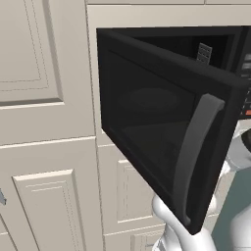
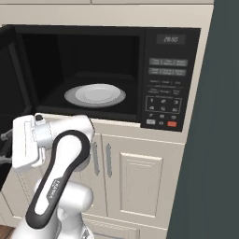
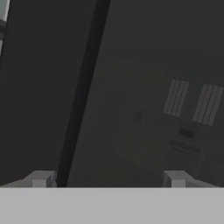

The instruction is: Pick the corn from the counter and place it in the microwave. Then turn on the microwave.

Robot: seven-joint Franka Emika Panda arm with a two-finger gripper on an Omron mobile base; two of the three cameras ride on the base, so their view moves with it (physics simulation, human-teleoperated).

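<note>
The microwave (image 2: 170, 74) stands open, a black box set into cream cabinetry. Its door (image 1: 147, 122) is swung out to the left, with the long grey handle (image 1: 196, 152) facing the left base view. Inside, a white plate (image 2: 95, 94) lies bare on the grey turntable. The keypad with its red button (image 2: 172, 124) is on the right side. My gripper (image 3: 109, 179) is open, fingertips wide apart with nothing between them, facing the inner side of the open microwave door close ahead. The white arm (image 2: 60, 172) bends toward the door at the lower left. The corn and the counter are out of view.
Cream panelled cabinet doors (image 2: 135, 177) sit below the microwave, and more cabinet panels (image 1: 44, 147) stand to its left. A dark teal wall (image 2: 219, 140) rises on the right. The open door juts out into the space in front of the cabinets.
</note>
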